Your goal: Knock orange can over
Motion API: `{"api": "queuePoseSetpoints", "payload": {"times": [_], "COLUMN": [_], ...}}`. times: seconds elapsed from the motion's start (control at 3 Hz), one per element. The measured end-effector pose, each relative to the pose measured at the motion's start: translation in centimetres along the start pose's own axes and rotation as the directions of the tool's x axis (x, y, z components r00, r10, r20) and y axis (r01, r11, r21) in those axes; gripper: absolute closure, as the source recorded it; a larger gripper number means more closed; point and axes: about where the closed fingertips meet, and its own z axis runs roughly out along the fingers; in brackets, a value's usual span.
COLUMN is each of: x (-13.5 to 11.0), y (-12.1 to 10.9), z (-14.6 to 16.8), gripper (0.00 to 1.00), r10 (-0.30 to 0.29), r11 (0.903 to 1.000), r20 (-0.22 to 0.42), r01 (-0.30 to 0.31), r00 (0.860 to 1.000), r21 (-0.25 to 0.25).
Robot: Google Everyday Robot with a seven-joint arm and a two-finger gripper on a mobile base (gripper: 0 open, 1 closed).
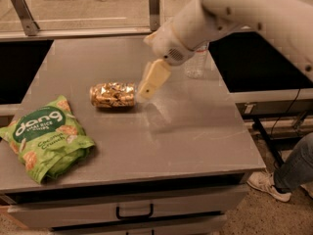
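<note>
The orange can (113, 95) lies on its side on the grey table (186, 131), left of centre, its long axis running left to right. It is orange-gold with a dark and white speckled pattern. My gripper (148, 82) hangs from the white arm just right of the can, above the table. Its cream fingertips point down and left, close to the can's right end.
A green rice-snack bag (44, 138) lies at the table's front left. A clear plastic water bottle (195, 62) stands behind the arm at the back right. A person's leg and shoe (279, 180) are on the floor at the right. A drawer handle (134, 212) shows below the table front.
</note>
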Motion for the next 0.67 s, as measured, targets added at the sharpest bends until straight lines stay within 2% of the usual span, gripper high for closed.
{"api": "queuePoseSetpoints", "payload": {"times": [0.33, 0.67], "x": [2.1, 2.7], "y": [-2.2, -2.3], "z": [-8.8, -10.7], "gripper": [0.0, 0.0], "r10": [0.018, 0.027], "r11": [0.9856, 0.9798], "r20": [0.081, 0.091], "r01": [-0.032, -0.044], "r00": [0.997, 0.995], "r21": [0.166, 0.195]}}
